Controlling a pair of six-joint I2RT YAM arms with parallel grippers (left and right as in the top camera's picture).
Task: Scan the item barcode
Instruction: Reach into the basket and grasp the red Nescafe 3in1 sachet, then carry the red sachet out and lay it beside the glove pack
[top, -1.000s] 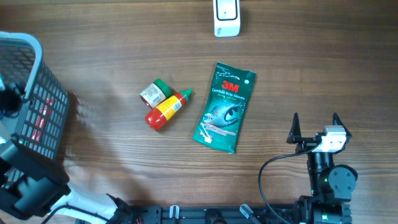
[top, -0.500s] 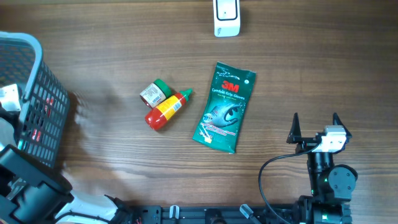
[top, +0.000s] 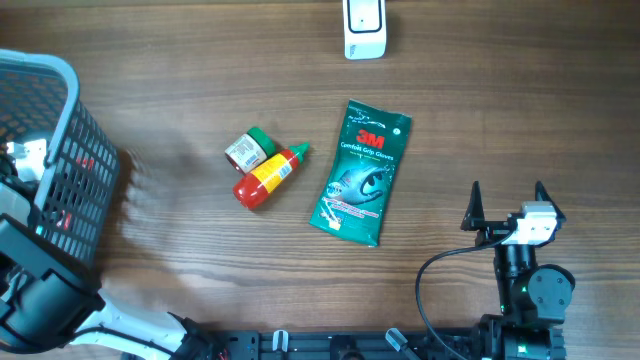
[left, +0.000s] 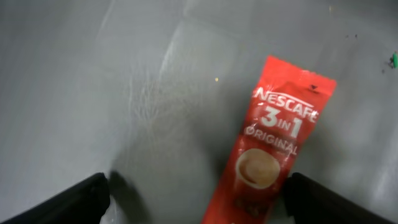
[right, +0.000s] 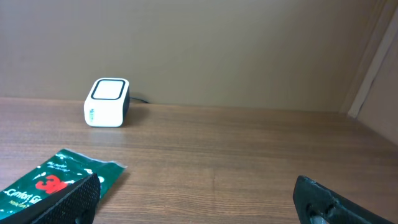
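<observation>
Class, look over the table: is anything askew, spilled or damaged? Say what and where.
Nothing looks spilled or damaged. The red bottle lies on its side against the small green-topped container; the green glove pack lies tilted.

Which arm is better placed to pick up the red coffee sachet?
Left. The left tool hangs open directly above the sachet inside the basket; the right tool sits across the table, beside the green glove pack.

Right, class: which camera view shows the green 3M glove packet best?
The overhead view: the green 3M glove packet lies whole and flat, with its label readable. The right wrist view catches only one end of it; the left wrist view shows none of it.
</observation>
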